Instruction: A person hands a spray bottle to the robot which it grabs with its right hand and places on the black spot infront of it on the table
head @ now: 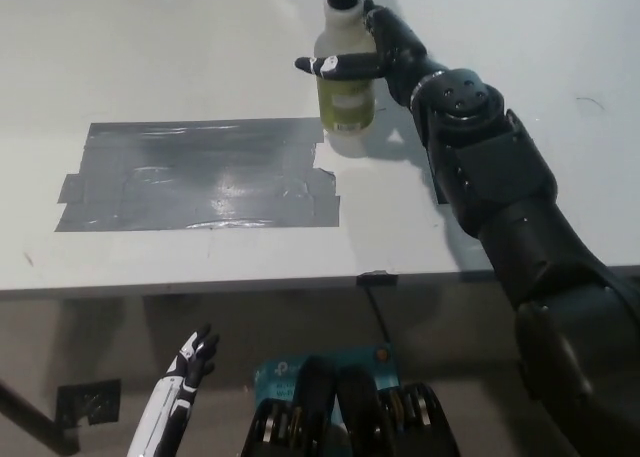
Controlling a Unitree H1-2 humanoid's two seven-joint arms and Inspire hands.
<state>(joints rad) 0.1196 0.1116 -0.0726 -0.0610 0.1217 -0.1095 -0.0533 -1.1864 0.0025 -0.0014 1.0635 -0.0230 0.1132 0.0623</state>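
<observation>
Here the black right hand (375, 52) is open around the spray bottle (345, 92), upright at the black tape patch's (195, 177) right edge on the table (150, 57); the white left hand (193, 357) rests below, fingers apart.

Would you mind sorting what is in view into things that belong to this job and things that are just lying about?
Part of the job:
- spray bottle, standing upright
- right robot hand, open around the spray bottle
- dark tape patch, the target spot
- table

Just there:
- left robot hand, resting open below the table edge
- small black tab on the table edge
</observation>
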